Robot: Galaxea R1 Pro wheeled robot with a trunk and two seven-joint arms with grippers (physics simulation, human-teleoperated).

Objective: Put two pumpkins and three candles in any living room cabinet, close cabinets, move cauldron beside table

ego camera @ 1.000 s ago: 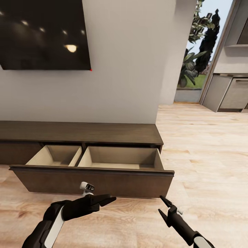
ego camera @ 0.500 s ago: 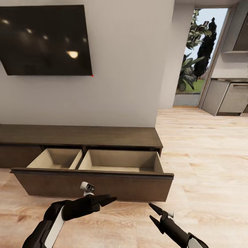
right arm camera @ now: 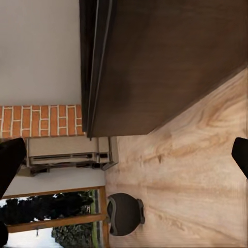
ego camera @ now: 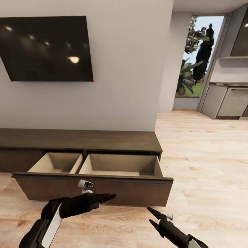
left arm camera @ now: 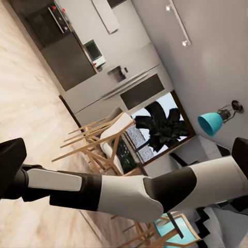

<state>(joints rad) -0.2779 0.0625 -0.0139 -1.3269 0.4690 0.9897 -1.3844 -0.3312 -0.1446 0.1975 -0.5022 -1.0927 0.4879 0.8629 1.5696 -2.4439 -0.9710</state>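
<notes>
The long low dark-brown cabinet [ego camera: 103, 139] stands against the white wall. Its wide drawer [ego camera: 93, 187] is pulled out, and both beige compartments show nothing inside. My left gripper [ego camera: 107, 197] hovers just in front of the drawer front, its fingers wide apart in the left wrist view. My right gripper [ego camera: 151, 215] is open above the floor near the drawer's right corner. In the right wrist view the dark round cauldron [right arm camera: 124, 214] sits on the plank floor beyond the drawer front [right arm camera: 165, 62]. The pumpkins, candles and table are out of view.
A black TV [ego camera: 46, 48] hangs above the cabinet. Wood-plank floor [ego camera: 206, 155] runs right to a glass door [ego camera: 194, 62] and grey kitchen units [ego camera: 229, 100]. The brick fireplace [right arm camera: 41, 121] appears in the right wrist view, and wooden chairs [left arm camera: 103, 139] in the left wrist view.
The head view has tilted upward, so the TV and cabinet sit lower in the picture. My right gripper has drawn back to the left and toward me. The left gripper has barely moved.
</notes>
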